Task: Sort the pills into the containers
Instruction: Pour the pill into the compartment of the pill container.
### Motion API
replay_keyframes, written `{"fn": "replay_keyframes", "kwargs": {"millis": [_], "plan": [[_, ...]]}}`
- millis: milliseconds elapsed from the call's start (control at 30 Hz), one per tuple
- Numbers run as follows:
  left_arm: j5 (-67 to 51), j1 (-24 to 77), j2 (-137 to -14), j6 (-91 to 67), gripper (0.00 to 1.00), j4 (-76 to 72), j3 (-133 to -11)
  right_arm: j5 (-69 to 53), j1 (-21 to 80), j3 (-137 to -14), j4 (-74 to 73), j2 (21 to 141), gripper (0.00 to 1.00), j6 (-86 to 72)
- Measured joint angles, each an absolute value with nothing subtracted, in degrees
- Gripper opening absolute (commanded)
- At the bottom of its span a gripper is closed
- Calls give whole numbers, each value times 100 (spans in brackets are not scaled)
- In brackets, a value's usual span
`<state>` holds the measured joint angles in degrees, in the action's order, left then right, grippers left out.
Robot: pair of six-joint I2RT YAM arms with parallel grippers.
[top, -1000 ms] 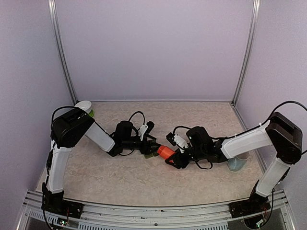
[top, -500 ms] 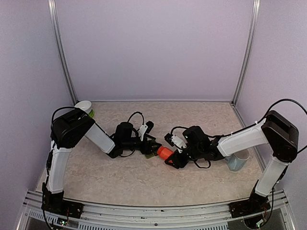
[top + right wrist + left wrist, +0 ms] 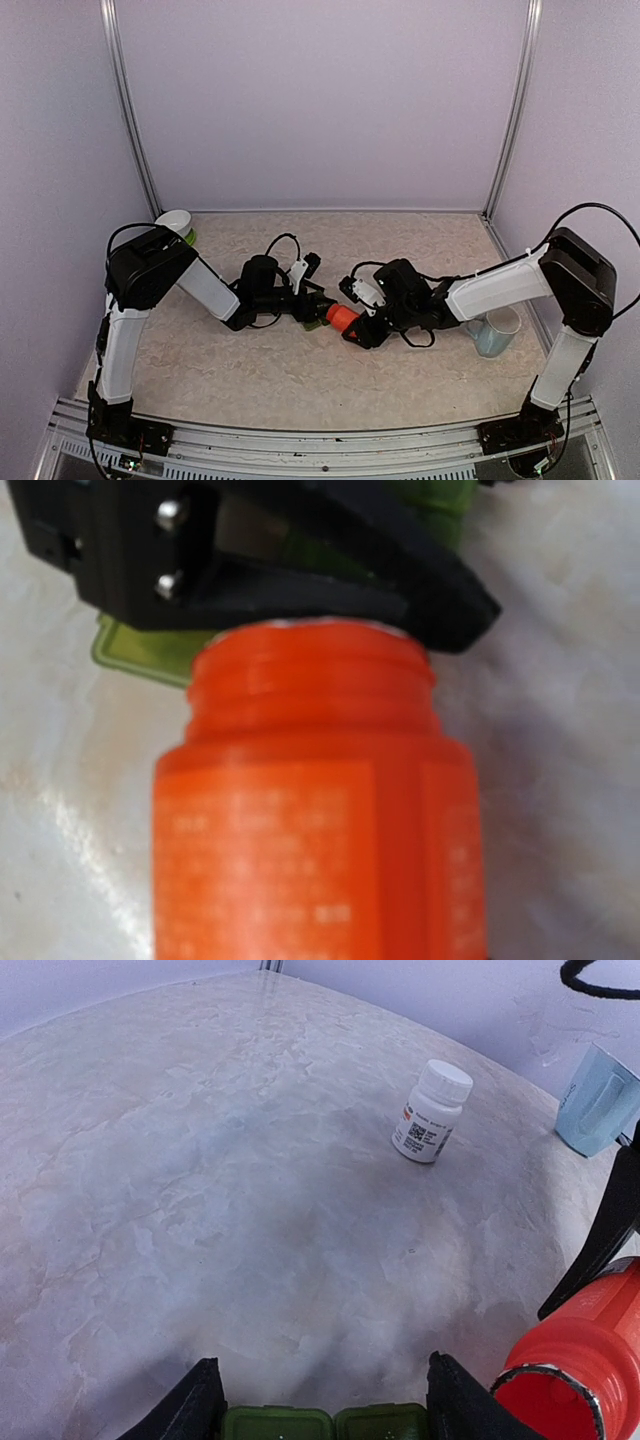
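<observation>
Top external: mid-worktop (image 3: 300, 385), left end effector (image 3: 306, 306) clamped on the green containers (image 3: 312, 314); right end effector (image 3: 356, 322) clamped on the orange bottle (image 3: 342, 317).
Left wrist: containers between fingers, open bottle mouth just right.
Right wrist: bottle neck beside containers.

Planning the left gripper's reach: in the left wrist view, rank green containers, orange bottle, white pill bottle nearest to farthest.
1. green containers, held in the left gripper.
2. orange bottle, close, at the view's lower right.
3. white pill bottle, farther ahead, upright.
</observation>
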<state>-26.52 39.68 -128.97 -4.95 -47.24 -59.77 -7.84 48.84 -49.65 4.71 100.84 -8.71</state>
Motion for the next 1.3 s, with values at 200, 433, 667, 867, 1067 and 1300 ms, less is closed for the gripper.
{"fn": "replay_keyframes", "kwargs": {"millis": [200, 433, 667, 867, 1067, 1300], "plan": [[-2650, 3970, -12897, -495, 65, -4722, -5977, -731, 4884, -5137, 215, 10110, 31, -871], [-2648, 3970, -12897, -493, 65, -4720, -5977, -670, 4884, -5457, -242, 10193, 31, -858], [-2644, 3972, -12897, -493, 65, -4718, -5977, -668, 4884, -5806, -744, 10294, 32, -801], [-2639, 3972, -12897, -495, 65, -4718, -5979, -696, 4886, -6125, -1203, 10392, 33, -733], [-2637, 3972, -12897, -495, 65, -4718, -5979, -722, 4886, -6401, -1573, 10492, 33, -690], [-2633, 3975, -12897, -493, 65, -4718, -5979, -707, 4886, -6635, -1863, 10580, 33, -690]]}}
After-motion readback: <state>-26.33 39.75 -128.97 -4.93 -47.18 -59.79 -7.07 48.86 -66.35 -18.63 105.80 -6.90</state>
